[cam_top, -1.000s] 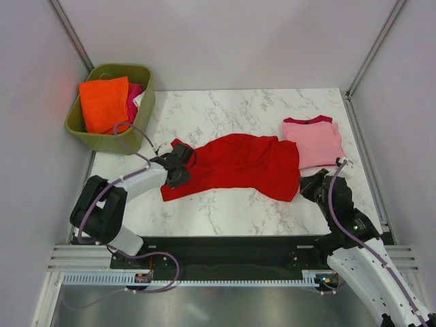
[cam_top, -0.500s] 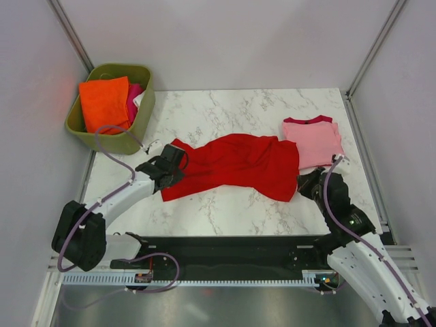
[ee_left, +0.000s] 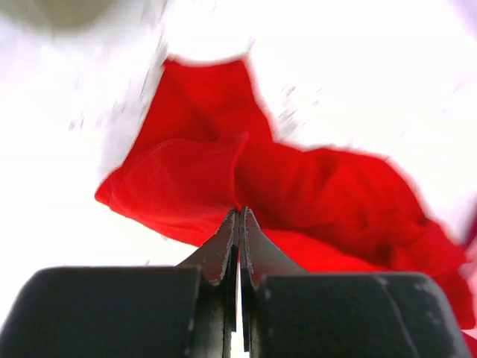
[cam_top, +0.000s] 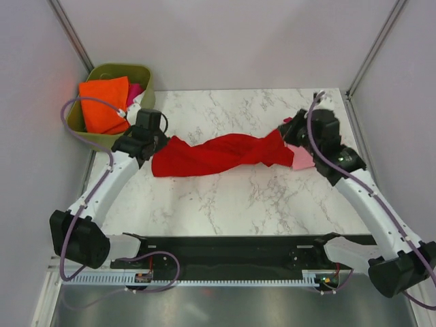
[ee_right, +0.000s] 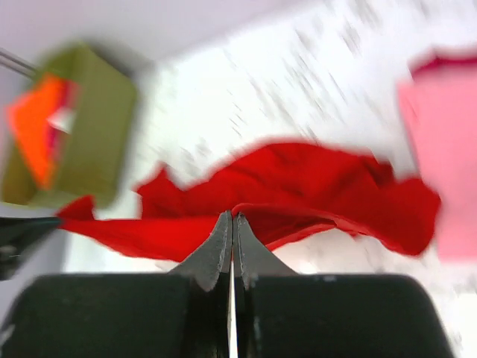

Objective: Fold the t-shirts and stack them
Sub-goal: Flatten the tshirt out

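Most of the pink t-shirt (cam_top: 301,159) is lying hidden beneath the right arm in the top view, with only a pale corner showing. The right wrist view is blurring it into a soft pink block with a darker band along its far edge. Both wrist views are smeared, so the cloth's weave is not showing clearly.

The red t-shirt (cam_top: 218,153) is hanging as a twisted, rope-like band of soft, creased cloth, stretching across the middle of the white, grey-veined marble worktop (cam_top: 231,197) between the two arms. The left tool (ee_left: 239,216) is pinching its left end, its dark tapered fingers pressed together on the fabric. The right tool (ee_right: 232,220) is clamping the right end the same way.

An olive plastic tub (cam_top: 121,67) is sitting at the far-left corner, holding a folded orange cloth (cam_top: 102,103).
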Controlling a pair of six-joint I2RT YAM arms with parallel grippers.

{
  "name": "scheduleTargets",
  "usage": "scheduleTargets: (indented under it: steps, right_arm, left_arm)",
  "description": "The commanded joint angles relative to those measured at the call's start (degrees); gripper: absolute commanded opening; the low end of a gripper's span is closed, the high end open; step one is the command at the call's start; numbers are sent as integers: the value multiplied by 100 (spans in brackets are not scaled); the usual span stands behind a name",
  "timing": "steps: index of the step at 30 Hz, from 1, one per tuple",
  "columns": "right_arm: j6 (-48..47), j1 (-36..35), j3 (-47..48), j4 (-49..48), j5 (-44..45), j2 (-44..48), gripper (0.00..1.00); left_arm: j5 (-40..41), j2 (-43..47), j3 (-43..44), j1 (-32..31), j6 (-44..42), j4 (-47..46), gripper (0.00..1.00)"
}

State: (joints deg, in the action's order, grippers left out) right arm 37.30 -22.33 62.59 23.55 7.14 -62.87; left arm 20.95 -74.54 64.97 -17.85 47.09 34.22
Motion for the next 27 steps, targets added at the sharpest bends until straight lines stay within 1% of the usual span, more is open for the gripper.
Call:
scheduleTargets:
  steps: [1, 2, 4, 6, 7, 10, 11, 13, 14, 17, 19, 21, 23, 26, 27]
  right_arm:
    - [-407, 27, 1464, 18, -449, 231, 0]
    - [-451, 27, 1919, 53, -493, 284, 0]
    - [-565, 27, 2317, 201, -590, 486, 0]
    - [-636, 35, 2826, 377, -652, 705, 0]
    - [-645, 27, 2960, 422, -678, 810, 0]
    - [-619, 27, 3277, 431, -696, 1303, 0]
    - [-627, 27, 3469, 422, -827, 1417, 0]
    - [-689, 35, 3733, 440, -1099, 1690, 0]
    - [-663, 35, 4030, 483, -1179, 1743, 0]
    - [-531, 27, 4418, 580, -1373, 2023, 0]
    - [-478, 35, 4499, 589, -1294, 2103, 0]
    - [-460, 35, 4552, 589, -1162, 2121, 0]
    - [-478, 27, 4561, 589, -952, 1999, 0]
    - [-531, 18, 4508, 580, -540, 1735, 0]
    - [-539, 0, 4490, 572, -433, 1482, 0]
  left_arm:
    - [119, 141, 1268, 62, -762, 452, 2]
    - [137, 185, 1455, 71, -972, 559, 2]
    - [286, 474, 1903, 71, -1088, 787, 2]
    - [401, 817, 2063, 71, -1184, 1042, 2]
    - [436, 1245, 2133, 62, -1202, 1078, 2]
    - [410, 1958, 2195, 71, -1220, 1183, 2]
    - [401, 2361, 2230, 71, -1150, 1245, 2]
    - [288, 2724, 2457, 71, -1088, 1438, 2]
    - [252, 2943, 2581, 71, -1044, 1517, 2]
    - [67, 3077, 3152, 71, -1000, 1904, 2]
    - [58, 3069, 3503, 71, -983, 2106, 2]
    - [85, 2990, 3654, 71, -974, 2159, 2]
    - [93, 2876, 3830, 71, -965, 2168, 2]
    - [172, 2429, 3944, 71, -947, 2098, 2]
    - [207, 2296, 3953, 71, -965, 2046, 2]
